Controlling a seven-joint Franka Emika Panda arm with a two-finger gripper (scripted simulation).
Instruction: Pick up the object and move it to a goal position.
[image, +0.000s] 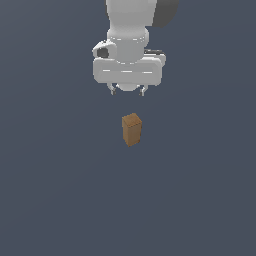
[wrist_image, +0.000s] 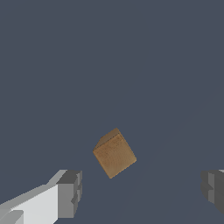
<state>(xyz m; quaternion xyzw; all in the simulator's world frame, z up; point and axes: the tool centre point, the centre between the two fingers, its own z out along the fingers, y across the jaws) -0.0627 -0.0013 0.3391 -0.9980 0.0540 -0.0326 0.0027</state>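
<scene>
The object is a small orange-brown block (image: 132, 129), taller than wide, standing upright on the dark grey floor. In the wrist view the block (wrist_image: 114, 153) is seen from above, apart from both fingers and not between them. My white gripper (image: 128, 91) hangs above the block and a little behind it in the exterior view, with a clear gap between them. Its fingers (wrist_image: 70, 193) stand wide apart, so it is open and empty. The gripper's midpoint in the wrist view (wrist_image: 142, 192) lies off the block.
Plain dark grey floor (image: 60, 190) all round. No other objects or edges show in either view.
</scene>
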